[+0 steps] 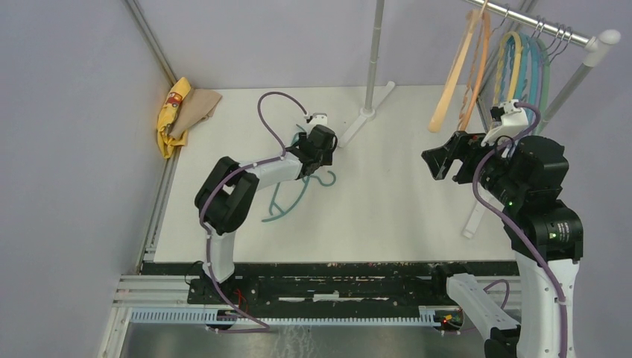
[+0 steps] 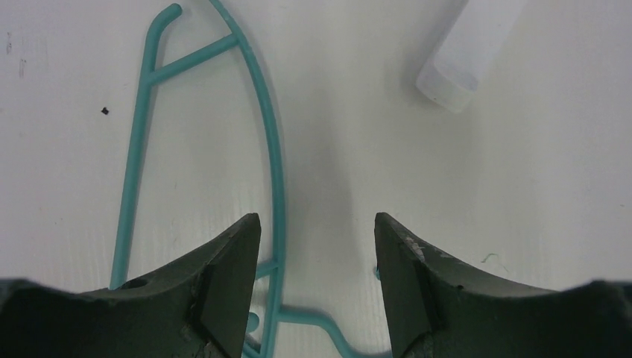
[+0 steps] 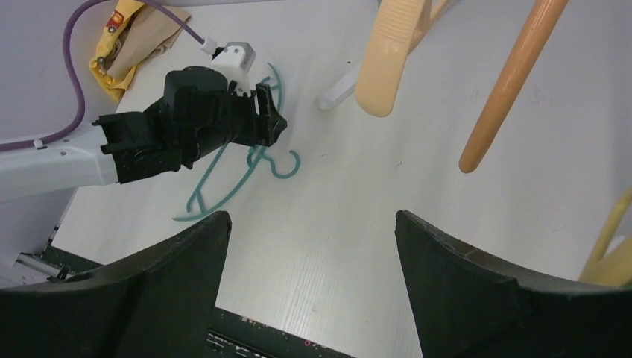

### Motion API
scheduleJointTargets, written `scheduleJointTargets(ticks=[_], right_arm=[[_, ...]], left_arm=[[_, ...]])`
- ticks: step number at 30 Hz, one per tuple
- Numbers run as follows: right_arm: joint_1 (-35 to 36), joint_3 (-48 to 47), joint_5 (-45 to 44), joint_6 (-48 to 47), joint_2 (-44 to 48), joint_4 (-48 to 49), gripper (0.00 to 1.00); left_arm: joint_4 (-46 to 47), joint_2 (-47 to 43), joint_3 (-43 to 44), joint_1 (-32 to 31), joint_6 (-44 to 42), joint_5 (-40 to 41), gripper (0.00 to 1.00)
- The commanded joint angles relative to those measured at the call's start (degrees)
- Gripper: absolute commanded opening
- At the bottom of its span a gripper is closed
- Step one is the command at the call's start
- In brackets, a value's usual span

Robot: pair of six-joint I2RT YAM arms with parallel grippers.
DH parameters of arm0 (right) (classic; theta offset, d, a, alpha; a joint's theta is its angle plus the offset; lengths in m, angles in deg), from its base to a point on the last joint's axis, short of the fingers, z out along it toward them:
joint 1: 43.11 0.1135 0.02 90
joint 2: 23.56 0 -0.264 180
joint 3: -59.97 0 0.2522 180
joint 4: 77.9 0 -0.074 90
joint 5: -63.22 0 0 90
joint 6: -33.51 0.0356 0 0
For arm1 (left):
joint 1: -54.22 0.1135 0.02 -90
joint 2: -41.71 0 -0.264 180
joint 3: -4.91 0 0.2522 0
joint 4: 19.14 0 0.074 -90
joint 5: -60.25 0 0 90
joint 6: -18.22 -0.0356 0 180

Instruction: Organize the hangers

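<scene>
- The teal hanger (image 2: 277, 149) is seen lying flat, its rod between the parted, unclamped jaws of the left gripper (image 2: 317, 218).
- The right gripper (image 3: 311, 216) is held wide, empty, near the hung hangers (image 1: 456, 74).
- A white rack foot (image 2: 454, 67) is seen ahead.

Open table (image 1: 402, 190) in the middle; rack post (image 1: 375, 52) stands at the back, hangers (image 1: 452, 82) hang far right.
</scene>
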Motion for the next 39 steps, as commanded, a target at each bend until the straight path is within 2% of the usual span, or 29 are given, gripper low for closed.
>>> scheduleJointTargets(ticks=[1, 6, 9, 11, 19, 26, 29, 34, 39], right_arm=[[0.62, 1.96, 1.88, -0.63, 0.47, 0.89, 0.89], [0.81, 4.25, 2.14, -0.71, 0.16, 1.56, 0.88], [0.78, 5.75, 1.99, -0.71, 0.11, 1.95, 0.88], [0.81, 6.5, 1.88, -0.73, 0.02, 2.13, 0.88], [0.76, 8.75, 1.81, -0.6, -0.33, 3.16, 0.88], [0.74, 10.41, 1.74, -0.42, -0.51, 3.99, 0.88], [0.8, 10.68, 0.87, -0.87, -0.29, 3.61, 0.88], [0.8, 11.78, 0.39, -1.02, -0.29, 4.01, 0.88], [0.75, 12.48, 0.85, -0.65, -0.26, 4.6, 0.88]], left_arm=[[-3.97, 1.88, 3.53, 2.84, -2.57, -0.5, 0.64], [-5.9, 2.52, 3.36, 4.86, -2.13, -2.54, 0.6], [-7.22, 1.87, 2.24, 4.99, -2.03, -3.52, 0.44], [-6.77, 0.58, 0.22, 4.97, -1.47, -4.12, 0.4], [-6.46, -3.38, -5.76, 4.93, -1.38, -4.26, 0.4], [-6.2, -2.42, -6.11, 4.87, -1.53, -5.8, 0.38], [-4.88, -4.25, -7.21, 4.6, -1.64, -6.82, 0.39], [-4.16, -7.9, -8.13, 4.36, -3.36, -9.9, 0.47], [-6.24, -10.89, -8.72, 3.69, -4.43, -10.43, 0.46]])
